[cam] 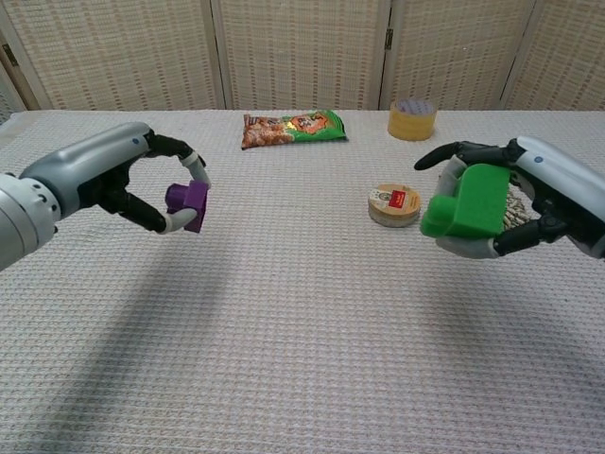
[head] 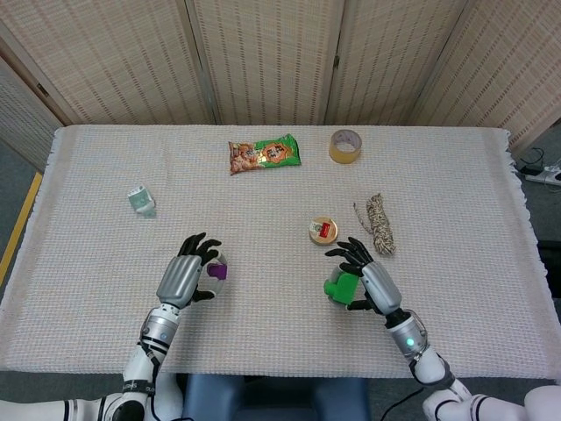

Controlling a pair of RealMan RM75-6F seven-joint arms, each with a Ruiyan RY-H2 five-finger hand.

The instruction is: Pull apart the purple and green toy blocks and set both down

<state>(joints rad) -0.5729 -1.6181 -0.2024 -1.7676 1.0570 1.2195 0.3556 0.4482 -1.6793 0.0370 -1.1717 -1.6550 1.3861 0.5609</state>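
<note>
- We see the left hand (cam: 142, 180) pinching the small purple plastic toy block (cam: 187, 202) between its curled fingers, above the left part of the white woven tablecloth (head: 263, 202).
- We see the right hand (cam: 529, 194) wrapped around the larger green plastic toy block (cam: 465, 200), holding it above the cloth on the right side.
- The two blocks are separated and well apart, neither resting on the cloth.
- A round tin with a red label (head: 323, 231) lies just beyond the right hand, with a bundle of twine (head: 379, 224) beside it.
- Further back lie an orange and green snack packet (head: 264, 153) and a roll of yellowish tape (head: 344, 146).
- A small pale green object (head: 139, 200) sits far left.
</note>
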